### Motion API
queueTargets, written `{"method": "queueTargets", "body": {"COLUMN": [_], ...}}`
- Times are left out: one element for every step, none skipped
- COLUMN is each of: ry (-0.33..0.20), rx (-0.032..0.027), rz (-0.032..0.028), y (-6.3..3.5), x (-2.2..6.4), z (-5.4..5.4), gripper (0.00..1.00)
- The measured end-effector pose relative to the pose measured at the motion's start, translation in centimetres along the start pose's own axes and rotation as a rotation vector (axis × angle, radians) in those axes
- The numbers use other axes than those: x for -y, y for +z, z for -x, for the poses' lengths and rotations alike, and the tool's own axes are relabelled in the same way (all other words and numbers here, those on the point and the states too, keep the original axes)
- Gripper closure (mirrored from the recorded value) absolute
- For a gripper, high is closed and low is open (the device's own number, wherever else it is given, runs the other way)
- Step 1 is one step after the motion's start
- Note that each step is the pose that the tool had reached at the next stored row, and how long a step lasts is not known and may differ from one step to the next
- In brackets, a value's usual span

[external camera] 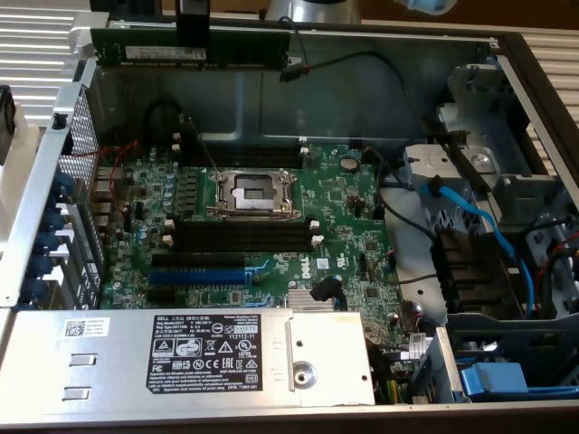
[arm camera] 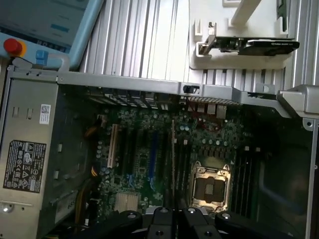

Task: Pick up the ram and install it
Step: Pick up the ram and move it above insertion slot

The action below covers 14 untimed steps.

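We see a matte black gripper [arm camera: 173, 214], built of overlapping linked plates dotted with round grey screw heads [arm camera: 132, 215]. On the gripper, a flat, straight-sided black finger [external camera: 193, 18]. Just beside the gripper, on the exterior view's right, a smooth, rounded silver-grey arm casing [external camera: 312, 9].

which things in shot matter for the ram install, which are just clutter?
Job:
- ram, gripped by the pincer
- empty black memory slots

Lying about:
- power supply
- blue cables
- CPU socket
- expansion card outside the case
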<state>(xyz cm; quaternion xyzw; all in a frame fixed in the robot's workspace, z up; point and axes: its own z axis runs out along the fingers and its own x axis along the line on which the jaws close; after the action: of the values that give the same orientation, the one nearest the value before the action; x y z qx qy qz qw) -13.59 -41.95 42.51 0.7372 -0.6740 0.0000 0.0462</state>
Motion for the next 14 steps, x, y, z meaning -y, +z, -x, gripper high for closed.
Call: {"method": "queueTargets", "body": {"ry": [0.000,0.000,0.000,0.001,0.004,0.007,0.012,0.017,0.021,0.025,0.029,0.032,0.035,0.038], "rx": [0.0000,0.0000,0.0000,0.0001,0.0004,0.0006,0.0009,0.0012,0.0015,0.0019,0.0021,0.0021,0.0025,0.0026], "rz": [0.0000,0.0000,0.0000,0.0001,0.0002,0.0005,0.0007,0.0011,0.0013,0.0015,0.0018,0.0021,0.0021,0.0024], "y": [-0.03,-0.06,-0.09,-0.09,-0.07,-0.04,0.00,0.06,0.12,0.20,0.29,0.38,0.49,0.59], "x": [0.46,0.90,1.63,1.85,2.00,2.13,2.24,2.35,2.47,2.59,2.74,2.92,3.10,3.27], "z": [0.0,-0.1,-0.1,-0.1,-0.1,-0.1,-0.1,-0.1,-0.1,-0.1,0.0,0.0,0.0,0.0], "gripper": [0.87,0.87,0.87,0.87,0.87,0.87,0.87,0.87,0.87,0.87,0.87,0.87,0.87,0.87]}}
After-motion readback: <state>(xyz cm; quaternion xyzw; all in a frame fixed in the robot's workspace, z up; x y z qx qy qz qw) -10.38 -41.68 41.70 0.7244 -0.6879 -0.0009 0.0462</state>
